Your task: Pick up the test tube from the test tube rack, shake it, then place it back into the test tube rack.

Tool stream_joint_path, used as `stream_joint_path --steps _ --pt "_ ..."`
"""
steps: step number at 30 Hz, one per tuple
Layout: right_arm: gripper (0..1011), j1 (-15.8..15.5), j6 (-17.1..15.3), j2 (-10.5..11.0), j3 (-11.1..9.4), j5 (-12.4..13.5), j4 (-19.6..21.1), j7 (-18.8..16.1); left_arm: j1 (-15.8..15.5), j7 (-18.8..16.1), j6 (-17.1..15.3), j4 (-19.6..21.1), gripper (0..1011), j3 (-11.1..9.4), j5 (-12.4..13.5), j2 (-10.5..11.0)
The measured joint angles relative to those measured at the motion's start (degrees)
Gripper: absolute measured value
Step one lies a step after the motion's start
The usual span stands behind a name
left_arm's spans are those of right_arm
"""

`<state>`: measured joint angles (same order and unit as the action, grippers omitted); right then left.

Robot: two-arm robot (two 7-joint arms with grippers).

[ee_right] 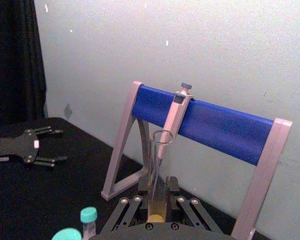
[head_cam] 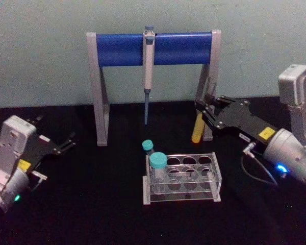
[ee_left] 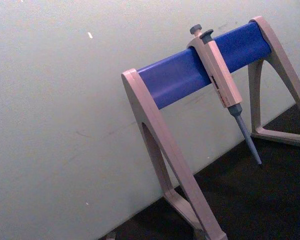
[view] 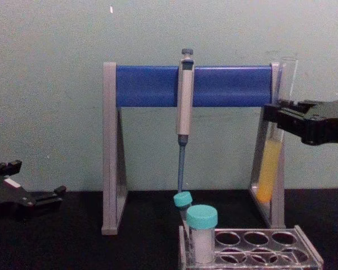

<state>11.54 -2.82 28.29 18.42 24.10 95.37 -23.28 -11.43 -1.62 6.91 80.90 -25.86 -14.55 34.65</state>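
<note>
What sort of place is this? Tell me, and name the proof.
Probably a laboratory bench: a pipette hangs on a grey-and-blue stand, a clear test tube rack holds teal-capped vials, and the right gripper holds a test tube of yellow liquid in its jaws. The left gripper sits parked.

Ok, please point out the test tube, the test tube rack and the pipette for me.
test tube (view: 267, 169), chest view, on its lower part with the yellow liquid.
test tube rack (head_cam: 194, 186), head view, on its clear front side.
pipette (head_cam: 148, 61), head view, on its pale body.
</note>
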Motion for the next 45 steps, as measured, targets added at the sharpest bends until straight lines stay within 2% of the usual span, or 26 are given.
stream_joint_path --steps 9,15,21,28,34,45 --pt "233 -3.5 -1.1 2.3 -1.0 0.5 3.8 -0.8 0.0 0.0 0.0 0.0 1001 0.0 0.0 0.0" --pt "234 -4.7 -1.7 2.7 -0.4 2.7 5.1 -2.6 0.0 0.0 0.0 0.0 1001 0.0 0.0 0.0" --pt "234 -2.3 -0.7 1.0 1.6 4.6 3.2 -4.3 0.0 0.0 0.0 0.0 1001 0.0 0.0 0.0" --pt "233 1.0 0.7 -1.2 2.7 5.0 -0.7 -3.8 0.0 0.0 0.0 0.0 1001 0.0 0.0 0.0" --pt "234 2.3 1.2 -2.0 2.5 4.3 -2.8 -1.7 0.0 0.0 0.0 0.0 1001 0.0 0.0 0.0" --pt "234 1.9 0.1 -1.3 1.2 3.0 -2.3 0.1 0.0 0.0 0.0 0.0 1001 0.0 0.0 0.0"
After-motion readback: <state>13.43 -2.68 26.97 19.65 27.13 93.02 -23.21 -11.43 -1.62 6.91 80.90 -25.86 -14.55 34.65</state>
